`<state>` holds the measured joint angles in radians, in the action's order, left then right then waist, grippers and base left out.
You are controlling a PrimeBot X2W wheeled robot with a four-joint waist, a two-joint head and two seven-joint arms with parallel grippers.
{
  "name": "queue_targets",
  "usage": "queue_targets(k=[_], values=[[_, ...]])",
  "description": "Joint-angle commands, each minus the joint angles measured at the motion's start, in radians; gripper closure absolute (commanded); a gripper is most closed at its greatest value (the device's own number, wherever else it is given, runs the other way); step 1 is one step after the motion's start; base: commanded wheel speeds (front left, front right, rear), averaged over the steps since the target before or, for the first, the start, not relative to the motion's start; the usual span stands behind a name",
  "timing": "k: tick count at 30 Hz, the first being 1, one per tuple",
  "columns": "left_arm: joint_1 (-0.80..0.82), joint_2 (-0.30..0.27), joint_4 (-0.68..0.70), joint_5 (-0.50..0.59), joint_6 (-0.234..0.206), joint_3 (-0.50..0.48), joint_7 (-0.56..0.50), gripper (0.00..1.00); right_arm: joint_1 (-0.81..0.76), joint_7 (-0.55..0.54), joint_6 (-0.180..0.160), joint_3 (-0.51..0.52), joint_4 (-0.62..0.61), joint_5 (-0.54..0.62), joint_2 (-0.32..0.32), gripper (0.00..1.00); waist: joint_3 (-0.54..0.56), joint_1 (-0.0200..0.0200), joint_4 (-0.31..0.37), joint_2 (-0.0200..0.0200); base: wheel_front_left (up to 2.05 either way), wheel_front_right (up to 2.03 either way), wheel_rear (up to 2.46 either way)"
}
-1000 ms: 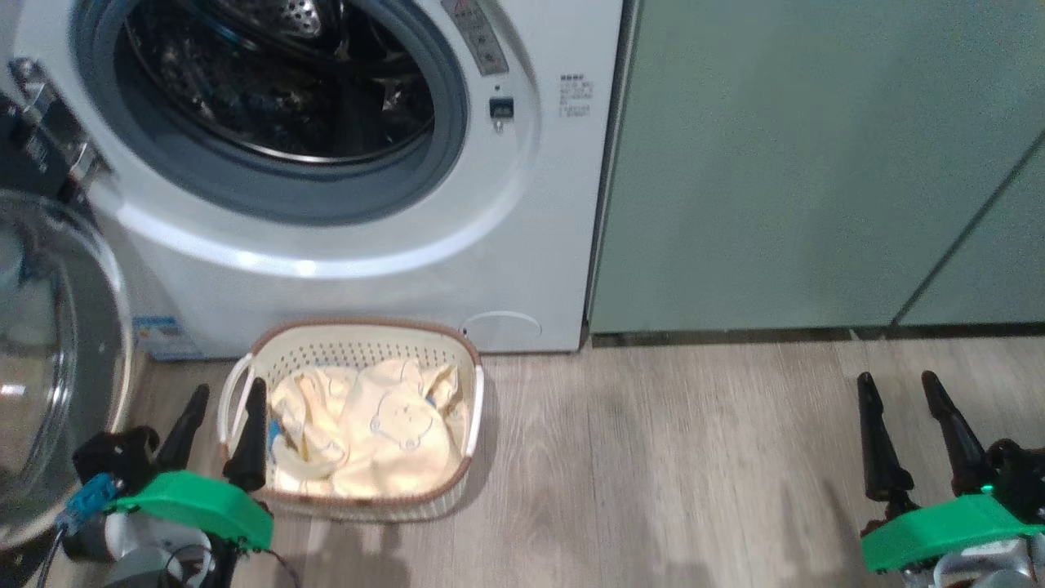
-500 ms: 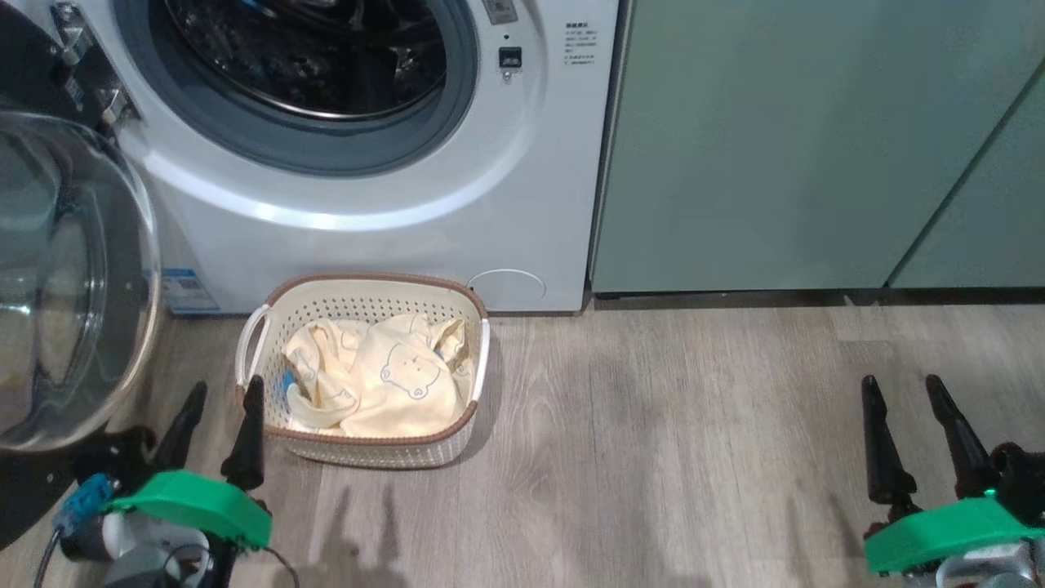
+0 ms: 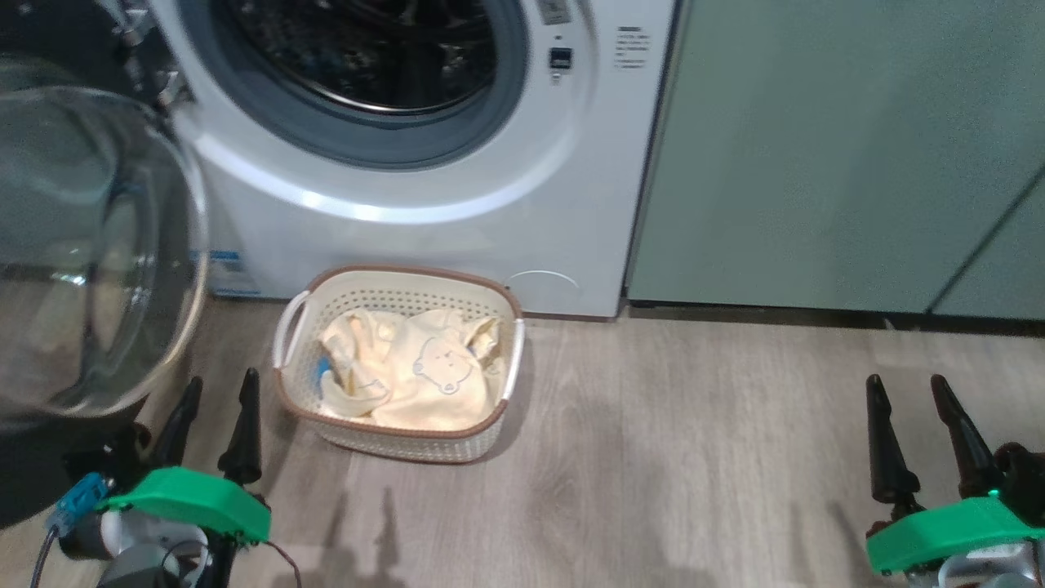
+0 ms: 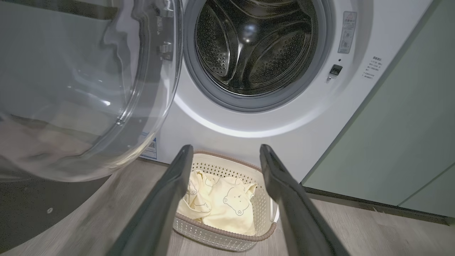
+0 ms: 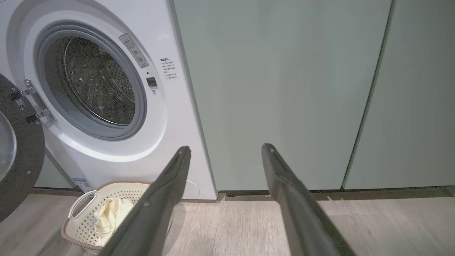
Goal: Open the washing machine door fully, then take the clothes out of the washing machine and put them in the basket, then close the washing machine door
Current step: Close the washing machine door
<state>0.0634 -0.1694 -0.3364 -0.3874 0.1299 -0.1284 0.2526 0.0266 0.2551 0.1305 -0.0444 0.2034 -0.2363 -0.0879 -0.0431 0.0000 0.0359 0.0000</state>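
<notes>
—Door (image 3: pixel 98 245) hangs wide open at far L, glass bowl toward us, and the clothes (image 3: pixel 416 371) sit in the basket (image 3: pixel 408 447), on the floor (image 3: pixel 694 449) right in front of the washer (image 3: pixel 424 237). Unloading looks done, I'd say.
—Agreed. Drum (image 4: pixel 256 46) looks bare from the L wrist cam, so closing the door is what's left. Grippers?
—L gripper (image 3: pixel 222 378) is low, near the door's bottom edge, just L of the basket. Fingers spread wide, nothing in them. R gripper (image 3: pixel 906 380) same: wide apart, empty, well off to the R before the cabinets (image 3: pixel 816 163).
—So the L one's the likely pick. It needs to get round to the door's outer side & push it across to the opening till it catches. Basket's below the swing path; prob clears, can't be sure.
—What can't we see?
—Door's L edge is cut off in the head cam. Drum's near bottom sits behind the grey seal (image 3: pixel 359 147), so a small item there can't be ruled out. Latch slot (image 3: pixel 560 59) is tiny, no detail. Blue bit (image 3: pixel 324 367) in the basket barely shows.
</notes>
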Motion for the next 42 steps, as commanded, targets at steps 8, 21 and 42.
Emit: queue_targets(k=[8, 21, 42], values=[[0.053, -0.002, 0.018, -0.002, 0.001, -0.066, 0.009, 0.0, 0.027, 0.007, 0.0, -0.019, -0.038, 0.002, -0.012, 0.0, -0.002, 0.0, -0.111, 0.0, 0.0, 0.0, 0.0], [0.066, 0.018, -0.003, -0.008, 0.001, -0.099, 0.009, 0.0, 0.035, 0.007, 0.0, -0.018, -0.04, 0.003, -0.014, 0.0, -0.017, 0.0, -0.294, 0.0, 0.0, 0.0, 0.0], [0.065, 0.042, -0.001, -0.016, 0.001, -0.112, 0.009, 0.0, 0.048, 0.007, 0.0, -0.025, -0.039, 0.004, -0.029, 0.0, -0.031, 0.0, -0.496, 0.0, 0.0, 0.0, 0.0]])
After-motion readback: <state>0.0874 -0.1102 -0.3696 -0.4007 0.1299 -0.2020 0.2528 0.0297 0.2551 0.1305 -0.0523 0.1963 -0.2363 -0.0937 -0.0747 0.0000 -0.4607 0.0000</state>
